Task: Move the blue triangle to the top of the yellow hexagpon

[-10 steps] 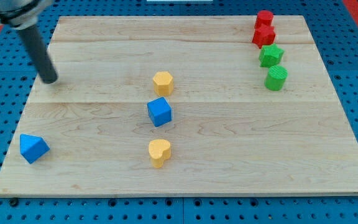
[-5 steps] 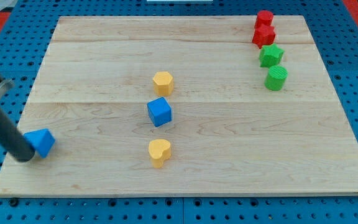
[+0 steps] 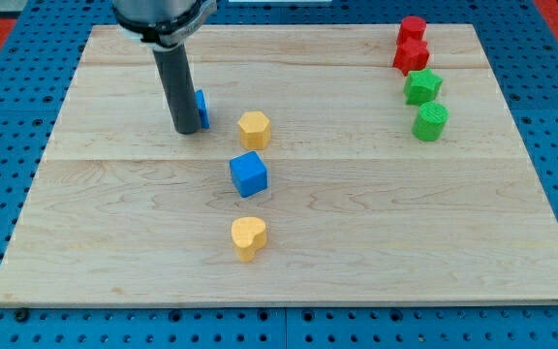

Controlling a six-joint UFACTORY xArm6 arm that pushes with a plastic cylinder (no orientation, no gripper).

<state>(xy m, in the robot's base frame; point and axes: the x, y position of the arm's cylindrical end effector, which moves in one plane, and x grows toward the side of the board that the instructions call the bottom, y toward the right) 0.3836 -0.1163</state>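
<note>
The blue triangle (image 3: 201, 108) is mostly hidden behind my rod; only a thin blue sliver shows at the rod's right side. My tip (image 3: 186, 129) rests on the board just left of it, touching it. The yellow hexagon (image 3: 254, 128) sits a short way to the right of the triangle and slightly lower in the view.
A blue cube (image 3: 249, 174) lies below the hexagon and a yellow heart (image 3: 248, 237) below that. Two red blocks (image 3: 411, 44) and two green blocks (image 3: 425, 103) stand at the view's top right. The wooden board (image 3: 85, 233) lies on a blue pegboard.
My tip has pushed the blue triangle from the board's lower left up and right, to just left of the yellow hexagon. The other blocks have not moved.
</note>
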